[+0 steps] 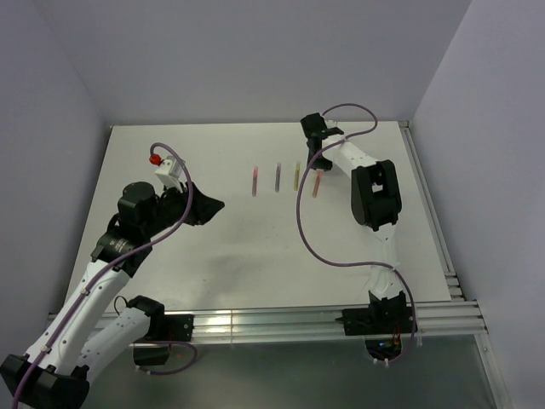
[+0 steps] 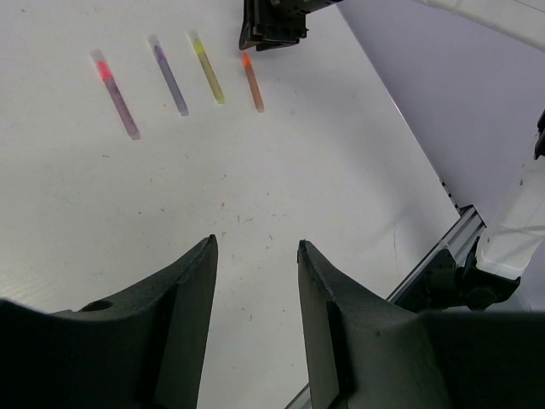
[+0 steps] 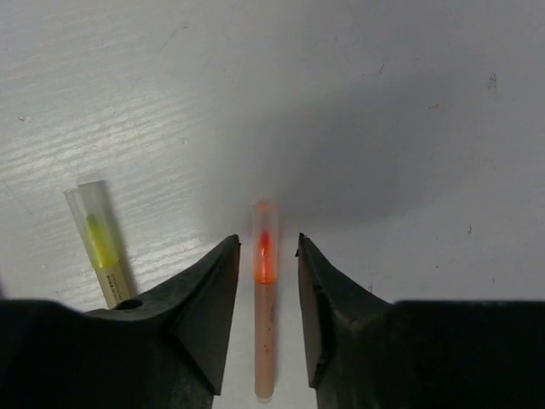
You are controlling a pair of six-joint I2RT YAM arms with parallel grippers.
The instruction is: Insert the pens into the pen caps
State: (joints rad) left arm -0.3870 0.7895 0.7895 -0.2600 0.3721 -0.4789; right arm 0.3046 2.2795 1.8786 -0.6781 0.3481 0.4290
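Four pens lie side by side at the back middle of the white table (image 1: 247,273): pink-red (image 2: 115,94), purple (image 2: 168,75), yellow (image 2: 207,68) and orange (image 2: 252,83). Each has a translucent pen cap over its tip. My right gripper (image 3: 268,239) is open and straddles the orange pen (image 3: 265,341), which lies flat with a gap on both sides. Its cap (image 3: 265,220) covers the glowing orange tip. The capped yellow pen (image 3: 98,247) lies just to the left. My left gripper (image 2: 257,242) hovers open and empty, well short of the row.
Aluminium rails run along the near edge (image 1: 298,319) and the right edge (image 1: 426,213) of the table. Grey walls close in the back and both sides. A purple cable (image 1: 305,239) loops from the right arm over the table.
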